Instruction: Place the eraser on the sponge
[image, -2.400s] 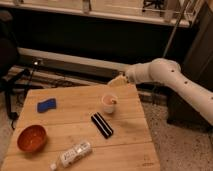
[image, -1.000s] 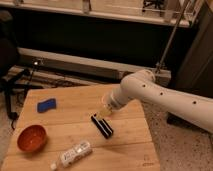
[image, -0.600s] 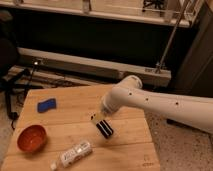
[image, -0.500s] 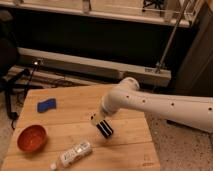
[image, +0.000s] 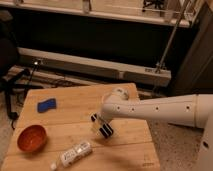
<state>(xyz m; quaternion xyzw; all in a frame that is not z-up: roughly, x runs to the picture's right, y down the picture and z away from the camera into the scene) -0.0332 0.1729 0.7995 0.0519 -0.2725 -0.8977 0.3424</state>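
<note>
Camera view: wooden table (image: 135, 100) fills the lower left, with everything on it.

- The white arm (image: 160, 107) comes in from 3 o'clock and bends down near the table centre.
- The orange bowl (image: 31, 138) sits at 8 o'clock on the table.
- The clear bottle (image: 75, 153) lies on its side at 6 to 7 o'clock, near the front edge.
- The eraser (image: 106, 131) is a black block with a light stripe. It is just past centre toward 5 o'clock, at table level as far as I can see, and angled diagonally.
- The sponge (image: 46, 105) is blue, lies flat at 10 o'clock and has nothing on it. It is well apart from the eraser.
- The gripper (image: 99, 125) is right at the eraser, over its middle, with dark ends of the block showing on either side. I cannot tell whether it is spread or pinching the block.

Step, as a judgement: this is the pickup of the eraser. The eraser is not on the sponge.

The next move calls for a firm pinch across the eraser's narrow width and a lift clear of the wood. The carry then goes toward 10 o'clock, and the block is set flat on the sponge. The sponge looks soft and is shorter than the block, so the block needs centring or it may tip off.
</note>
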